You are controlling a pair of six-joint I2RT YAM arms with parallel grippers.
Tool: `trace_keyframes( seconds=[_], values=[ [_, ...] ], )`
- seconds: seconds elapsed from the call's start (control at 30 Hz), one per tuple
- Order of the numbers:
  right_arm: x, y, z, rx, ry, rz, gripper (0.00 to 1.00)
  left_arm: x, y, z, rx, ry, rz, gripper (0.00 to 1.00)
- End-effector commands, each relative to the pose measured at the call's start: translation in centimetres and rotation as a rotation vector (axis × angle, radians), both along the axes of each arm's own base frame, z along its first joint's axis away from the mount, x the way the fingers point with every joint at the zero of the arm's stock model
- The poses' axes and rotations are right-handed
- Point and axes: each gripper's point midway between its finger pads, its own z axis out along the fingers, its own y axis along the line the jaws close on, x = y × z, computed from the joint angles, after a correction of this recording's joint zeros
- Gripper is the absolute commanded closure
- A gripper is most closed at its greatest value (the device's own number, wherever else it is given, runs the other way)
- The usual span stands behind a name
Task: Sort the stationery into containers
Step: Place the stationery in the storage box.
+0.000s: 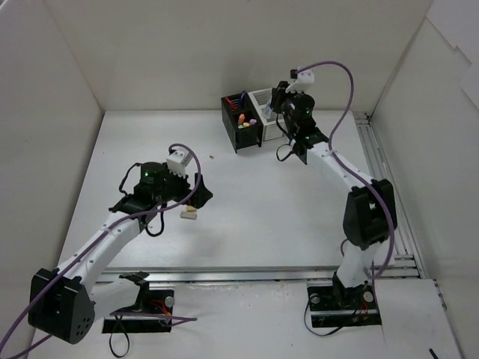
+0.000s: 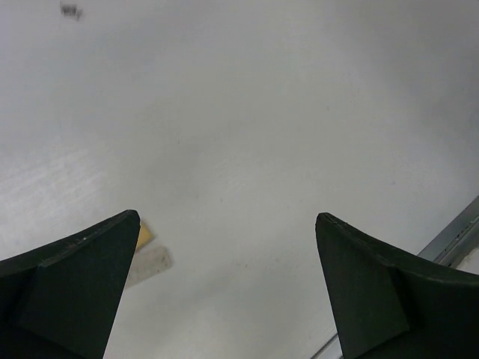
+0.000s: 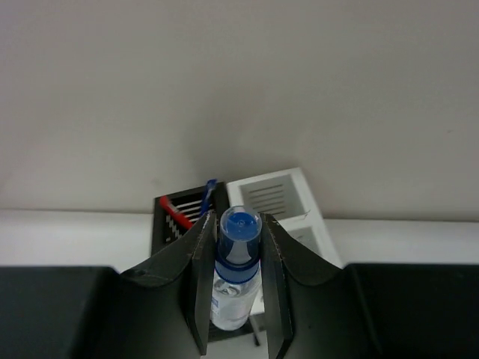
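Observation:
The black container (image 1: 241, 127) and the white mesh container (image 1: 263, 101) stand joined at the far middle of the table. Highlighters (image 1: 245, 120) and red and blue pens (image 1: 236, 99) stand in the black one. My right gripper (image 1: 278, 103) hovers above the containers, shut on the blue-capped white stick (image 3: 238, 288), cap up. The right wrist view shows the black container (image 3: 179, 213) and the white one (image 3: 273, 196) beyond the gripper (image 3: 238, 218). My left gripper (image 1: 196, 198) is open and empty, well above the table. A yellow-tan block and a grey eraser (image 1: 188, 212) lie just beside its left finger (image 2: 82, 284); the eraser (image 2: 150, 262) is partly hidden.
White walls close in the table on the left, back and right. A metal rail (image 1: 389, 194) runs along the right side and another (image 1: 262, 273) along the front; it shows in the left wrist view (image 2: 456, 235). A small dark speck (image 1: 211, 157) lies mid-table.

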Motion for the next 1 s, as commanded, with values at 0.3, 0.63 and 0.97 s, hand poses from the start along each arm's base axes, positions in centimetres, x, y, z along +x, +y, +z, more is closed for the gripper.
trace_keyframes(
  seconds=[0.3, 0.63, 0.97],
  values=[
    [12.7, -2.7, -0.3, -0.286, -0.161, -0.221, 1.0, 0.0, 5.8, -5.4, -0.028, 0.305, 0.395, 0.0],
    [10.1, -2.6, -3.5, -0.239, -0.068, -0.169, 0.31, -0.4, 6.5, -9.3, 0.021, 0.446, 0.45, 0.0],
    [-0.1, -2.6, 2.9, -0.197, -0.123, -0.099, 0.11, 1.6, 6.8, -11.1, 0.145, 0.433, 0.546, 0.09]
  ],
)
